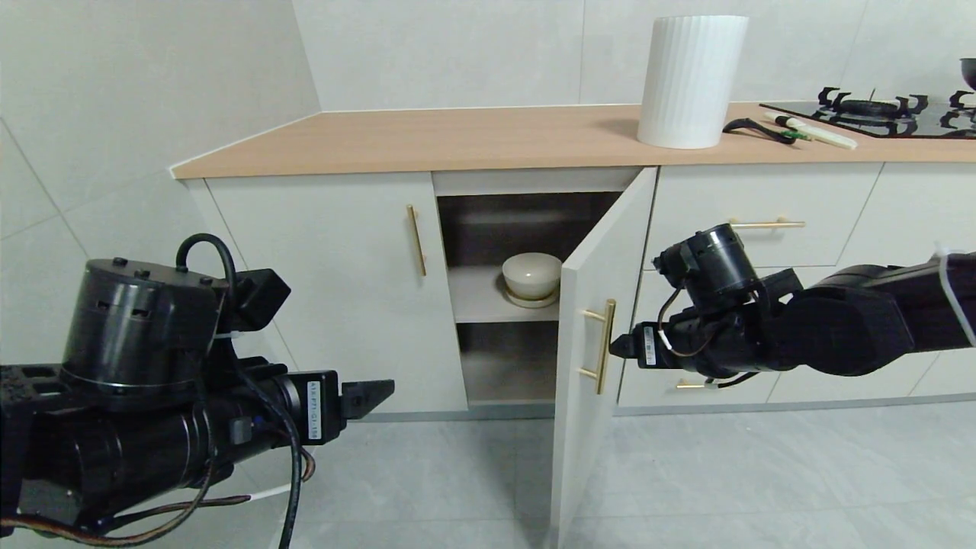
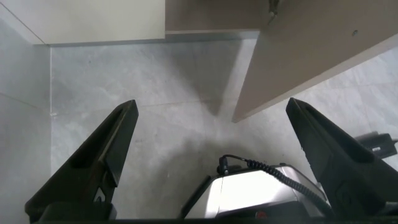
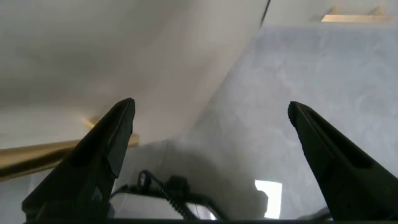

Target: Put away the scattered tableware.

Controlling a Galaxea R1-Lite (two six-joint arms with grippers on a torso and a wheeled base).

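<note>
Grey tile floor under both arms. Right gripper (image 3: 211,107) has fingers apart, just beside the gold handle (image 3: 37,160) of the open cabinet door (image 1: 602,305). Left gripper (image 2: 211,104) is also spread, low over the floor. Wrist views give the finger gaps; head view gives the bowl (image 1: 531,274), on the cabinet's middle shelf (image 1: 476,297), well apart from both.

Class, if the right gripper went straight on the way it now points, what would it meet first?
Probably the gold handle of the open door: in the head view the right gripper points at it from close by. Depth is unclear, so it might meet the door panel instead.
</note>
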